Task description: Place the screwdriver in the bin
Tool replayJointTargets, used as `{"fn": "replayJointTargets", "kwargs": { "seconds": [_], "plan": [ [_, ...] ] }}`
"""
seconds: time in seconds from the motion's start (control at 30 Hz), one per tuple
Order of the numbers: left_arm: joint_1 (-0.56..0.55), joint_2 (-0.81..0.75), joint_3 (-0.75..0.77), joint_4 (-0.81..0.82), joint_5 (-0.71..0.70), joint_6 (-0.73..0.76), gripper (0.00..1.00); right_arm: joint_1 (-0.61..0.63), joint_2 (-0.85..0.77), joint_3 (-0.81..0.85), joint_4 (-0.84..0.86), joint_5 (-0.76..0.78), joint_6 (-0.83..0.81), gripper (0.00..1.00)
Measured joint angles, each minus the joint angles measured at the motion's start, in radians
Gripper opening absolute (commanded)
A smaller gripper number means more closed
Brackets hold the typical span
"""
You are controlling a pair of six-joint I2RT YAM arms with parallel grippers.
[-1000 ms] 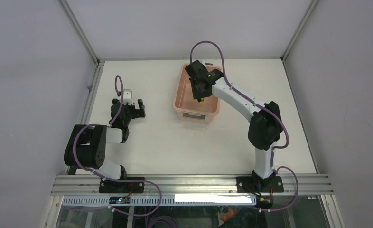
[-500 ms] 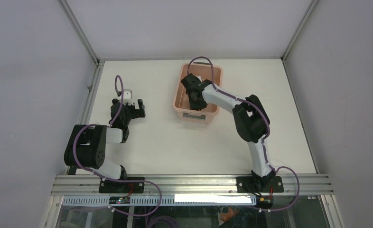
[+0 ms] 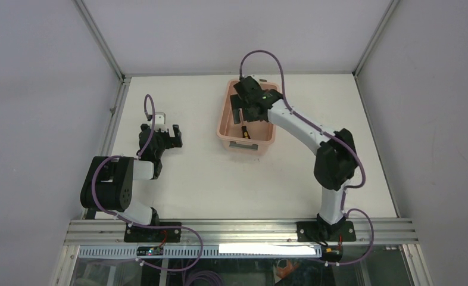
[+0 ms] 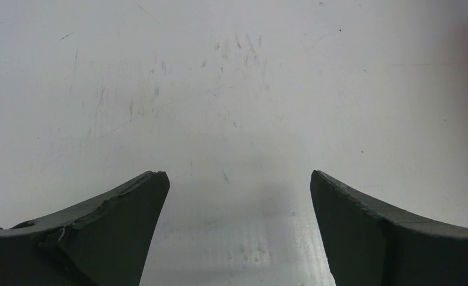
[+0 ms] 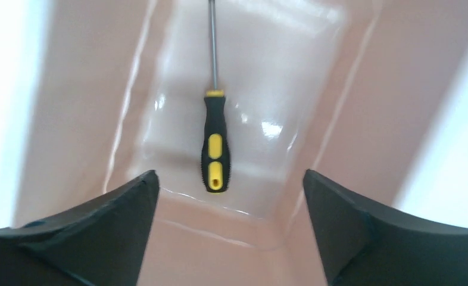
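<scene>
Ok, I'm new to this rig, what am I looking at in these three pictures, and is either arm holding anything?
You're seeing two robot arms bolted at the near edge of a white table, each ending in a two-finger gripper. The wide picture looks down from above and behind them. The other two come from cameras on the wrists, with each gripper's own dark fingers at the bottom. The left gripper sits open over the table. The right gripper is open above the pink bin, where the black-and-yellow screwdriver lies flat on its floor. Neither arm holds anything.

R arm (image 3: 297, 125) outstretched, wrist down, jaws wide apart; L arm (image 3: 111, 187) folded low, jaws apart.
</scene>
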Motion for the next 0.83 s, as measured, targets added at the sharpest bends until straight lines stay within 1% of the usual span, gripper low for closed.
{"fn": "replayJointTargets", "kwargs": {
  "seconds": [0.13, 0.2, 0.3, 0.37, 0.4, 0.43, 0.47, 0.6, 0.73, 0.83],
  "plan": [
    [0.000, 0.000, 0.000, 0.000, 0.000, 0.000, 0.99, -0.016, -0.150, 0.011, 0.004, 0.034, -0.044, 0.99],
    [0.000, 0.000, 0.000, 0.000, 0.000, 0.000, 0.99, -0.044, -0.208, 0.011, 0.003, 0.042, -0.060, 0.99],
    [0.000, 0.000, 0.000, 0.000, 0.000, 0.000, 0.99, -0.136, -0.275, 0.002, -0.003, 0.042, -0.087, 0.99],
    [0.000, 0.000, 0.000, 0.000, 0.000, 0.000, 0.99, -0.230, -0.305, -0.019, -0.008, 0.034, -0.105, 0.99],
    [0.000, 0.000, 0.000, 0.000, 0.000, 0.000, 0.99, -0.299, -0.321, -0.040, -0.010, 0.029, -0.118, 0.99],
    [0.000, 0.000, 0.000, 0.000, 0.000, 0.000, 0.99, -0.317, -0.325, -0.048, -0.011, 0.029, -0.122, 0.99],
    [0.000, 0.000, 0.000, 0.000, 0.000, 0.000, 0.99, -0.381, -0.340, -0.077, -0.004, 0.032, -0.135, 1.00],
    [0.000, 0.000, 0.000, 0.000, 0.000, 0.000, 0.99, -0.527, -0.386, -0.180, 0.005, 0.045, -0.174, 0.99],
    [0.000, 0.000, 0.000, 0.000, 0.000, 0.000, 0.99, -0.600, -0.404, -0.207, 0.009, 0.039, -0.192, 0.99],
    [0.000, 0.000, 0.000, 0.000, 0.000, 0.000, 0.99, -0.629, -0.414, -0.216, 0.025, 0.009, -0.200, 0.99]
  ]
}}
